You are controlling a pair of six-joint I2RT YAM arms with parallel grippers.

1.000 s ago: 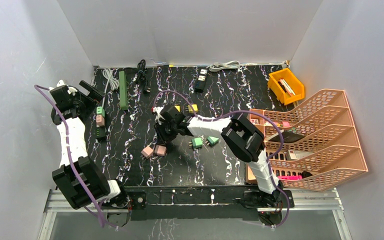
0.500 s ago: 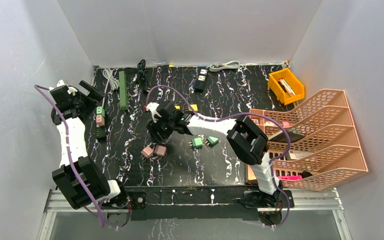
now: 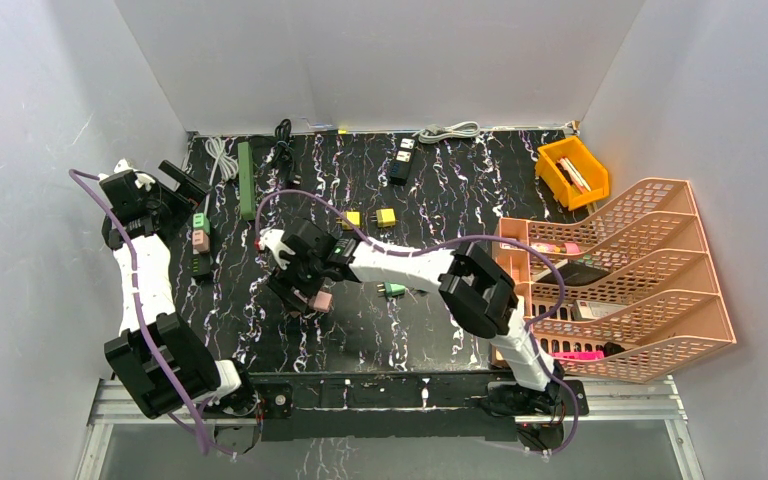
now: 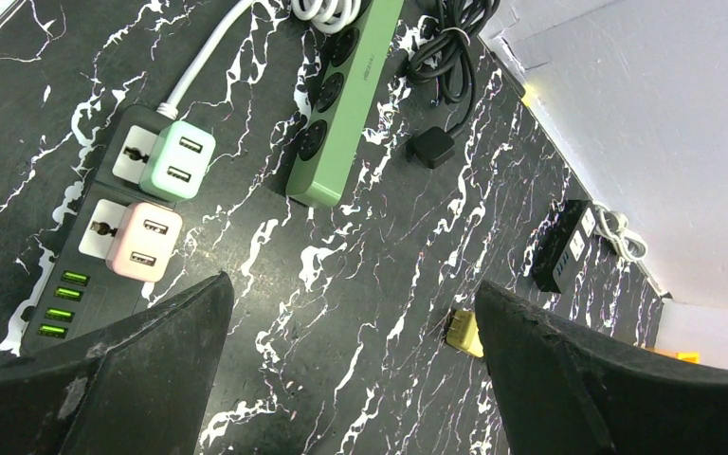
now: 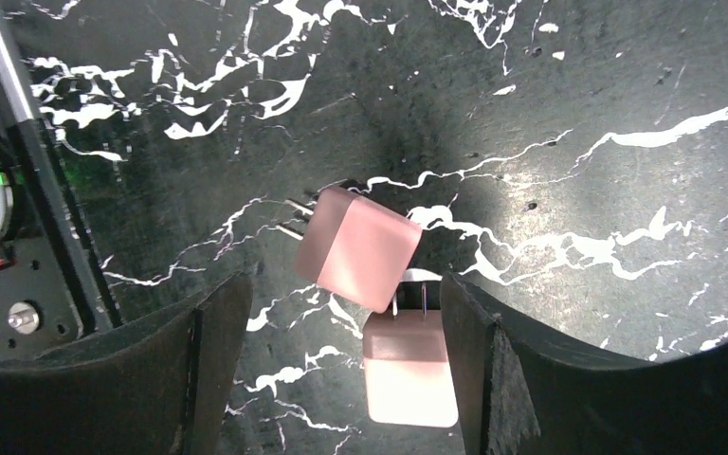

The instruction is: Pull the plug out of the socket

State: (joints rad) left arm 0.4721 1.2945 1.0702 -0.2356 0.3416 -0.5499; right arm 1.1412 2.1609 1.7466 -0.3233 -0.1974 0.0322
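The left end effector [image 4: 351, 289] hangs spread wide and empty. The pink plug [image 4: 144, 242] and mint plug [image 4: 178, 159] sit in the dark power strip [image 4: 66, 294], just outside its gap and beyond one finger. Each looks light, rigid and smooth-sided, probably held only by prong friction, so it is best pinched across opposite flat sides and drawn straight out. The right end effector [image 5: 343, 284], also spread, straddles the loose pink plugs [image 5: 358, 248] on the tabletop [image 5: 626, 114]. The seated prongs are hidden, and a finger covers the strip's near end.

**Two pink plugs between spread fingers**

The right gripper [image 5: 346, 284] hangs with its dark fingers spread wide at the lower left and lower right of the frame, gripping nothing. Between them, on the black marbled table [image 5: 578, 142], lies a tilted pink plug [image 5: 355, 248] with its prongs pointing to the upper left. It overlaps the prongs of a second pink plug [image 5: 409, 379] below it. A black rail [image 5: 47, 246] runs along the left edge.
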